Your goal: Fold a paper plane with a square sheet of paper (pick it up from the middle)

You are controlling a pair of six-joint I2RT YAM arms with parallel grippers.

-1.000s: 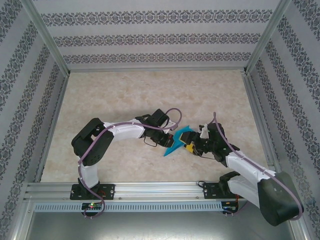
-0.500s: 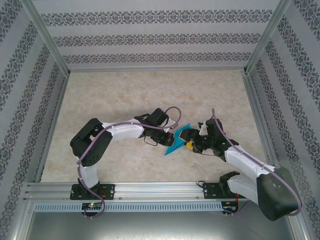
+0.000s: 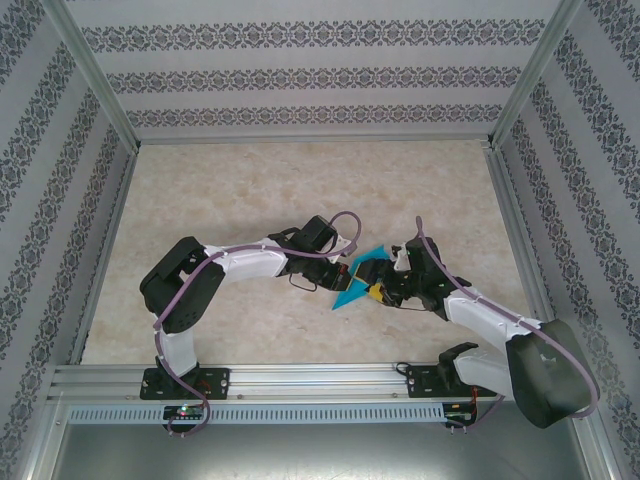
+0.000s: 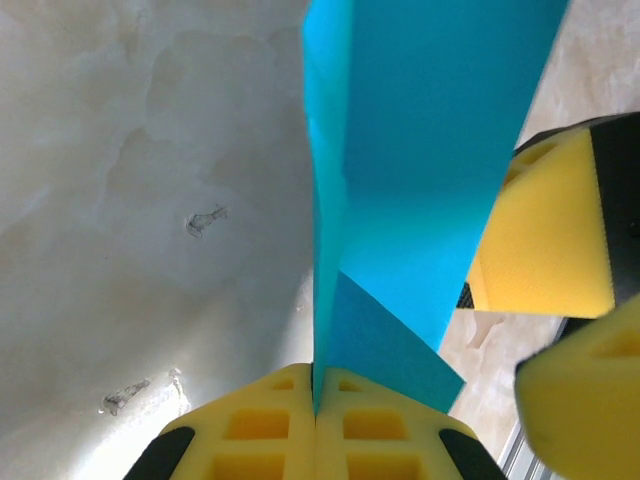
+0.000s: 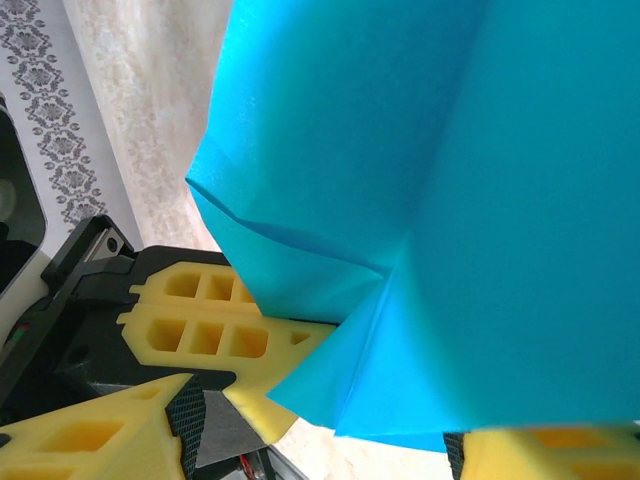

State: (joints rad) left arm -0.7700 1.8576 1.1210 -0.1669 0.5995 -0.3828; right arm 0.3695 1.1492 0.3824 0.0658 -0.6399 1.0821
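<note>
The turquoise paper point(image 3: 357, 281), folded into a pointed, creased shape, hangs just above the table between the two arms; its tip points toward the near left. My left gripper point(image 3: 346, 268) is shut on one folded edge, and in the left wrist view the paper point(image 4: 420, 150) rises straight out of its closed yellow pads point(image 4: 270, 430). My right gripper point(image 3: 380, 289) stands open on the paper's right side. The right wrist view has the creased paper point(image 5: 450, 200) spread over its separated fingers point(image 5: 80, 440), with the left gripper point(image 5: 290, 335) clamped at the fold.
The beige marble-patterned table point(image 3: 250, 190) is fenced by aluminium rails point(image 3: 310, 143) and patterned walls point(image 3: 300, 70). Both arm bases sit on the near rail point(image 3: 300, 378). The right gripper's yellow fingers point(image 4: 540, 230) sit close to the paper in the left wrist view.
The right gripper has barely moved, but its forearm has swung. The left gripper still holds the paper.
</note>
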